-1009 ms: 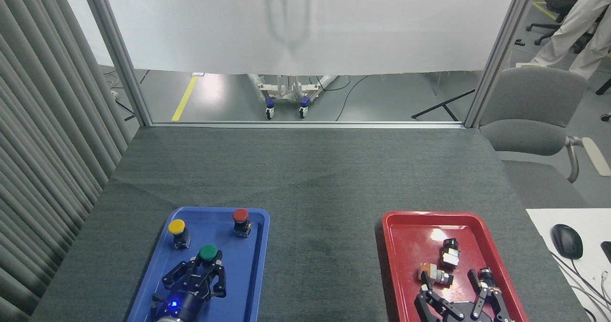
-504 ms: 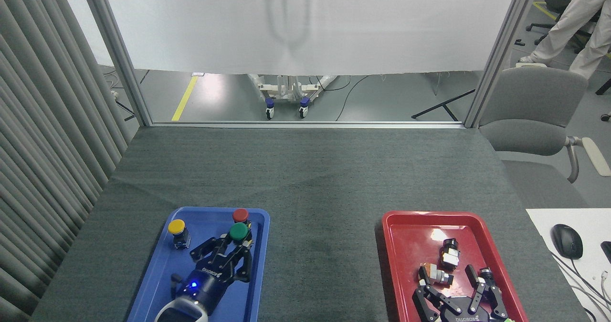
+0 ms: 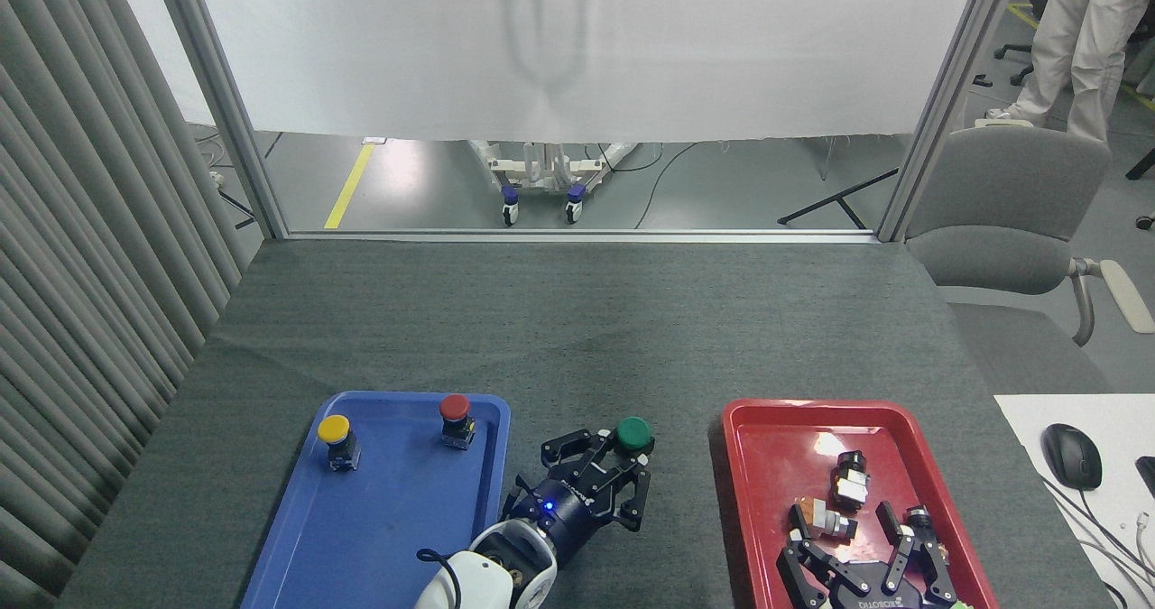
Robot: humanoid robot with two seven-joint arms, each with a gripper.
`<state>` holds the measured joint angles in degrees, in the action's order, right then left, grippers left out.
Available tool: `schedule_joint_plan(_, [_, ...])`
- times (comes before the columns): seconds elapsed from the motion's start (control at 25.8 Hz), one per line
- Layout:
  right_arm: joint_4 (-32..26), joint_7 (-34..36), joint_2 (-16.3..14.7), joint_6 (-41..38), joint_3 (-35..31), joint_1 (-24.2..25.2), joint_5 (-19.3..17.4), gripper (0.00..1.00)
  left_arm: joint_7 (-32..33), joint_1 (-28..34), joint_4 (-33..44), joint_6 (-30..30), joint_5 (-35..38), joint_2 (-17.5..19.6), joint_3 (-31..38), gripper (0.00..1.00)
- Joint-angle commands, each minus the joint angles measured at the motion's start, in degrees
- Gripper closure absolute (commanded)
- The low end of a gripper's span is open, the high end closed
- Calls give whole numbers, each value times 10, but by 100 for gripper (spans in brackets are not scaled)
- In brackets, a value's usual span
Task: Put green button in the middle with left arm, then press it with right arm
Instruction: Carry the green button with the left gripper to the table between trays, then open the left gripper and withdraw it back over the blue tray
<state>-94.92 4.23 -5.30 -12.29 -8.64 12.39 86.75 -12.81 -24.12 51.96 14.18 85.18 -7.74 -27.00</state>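
Left gripper gripping the green button over the middle, right gripper spread wide above red tray

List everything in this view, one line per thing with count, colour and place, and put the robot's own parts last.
green button: 1, green cap, held above the cloth between the trays
yellow button: 1, yellow cap, blue tray, far left
red button: 1, red cap, blue tray, far right
blue tray: 1, blue, near left of table
red tray: 1, red, near right of table
small parts: 3, black, silver and orange, in red tray
table cloth: 1, dark grey, covers table
chair: 1, grey, right of table
mouse: 1, black, white surface at right
person's legs: light trousers, top right
left gripper: 1, black, blue light, shut on green button
right gripper: 1, black, open, over red tray
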Motion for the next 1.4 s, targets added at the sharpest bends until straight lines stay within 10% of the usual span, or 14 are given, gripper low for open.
schedule_joint_plan(0.0, [0, 0, 0, 2, 2, 0, 0, 0, -3, 0, -30, -14, 2, -3, -23, 100])
schedule_joint_plan(0.35, [8, 0, 0, 3, 5, 3, 0, 0, -15, 0, -62, -31, 0, -3, -39, 89])
schedule_joint_plan(0.5, [9, 0, 0, 2, 6, 4, 0, 0, -30, 0, -69, -26, 0, -3, -40, 55])
schedule_joint_plan(0.66, [9, 0, -1, 4, 7, 4, 0, 0, -33, 0, -69, -26, 0, -3, -39, 0])
schedule_joint_plan(1.01, [10, 0, -1, 5, 13, 3, 0, 0, -24, 67, 54, -39, 2, 2, -33, 0])
schedule_joint_plan(1.36, [38, -4, -2, 4, 49, -25, 1, 27, -20, 252, 366, -289, -5, 138, 62, 1])
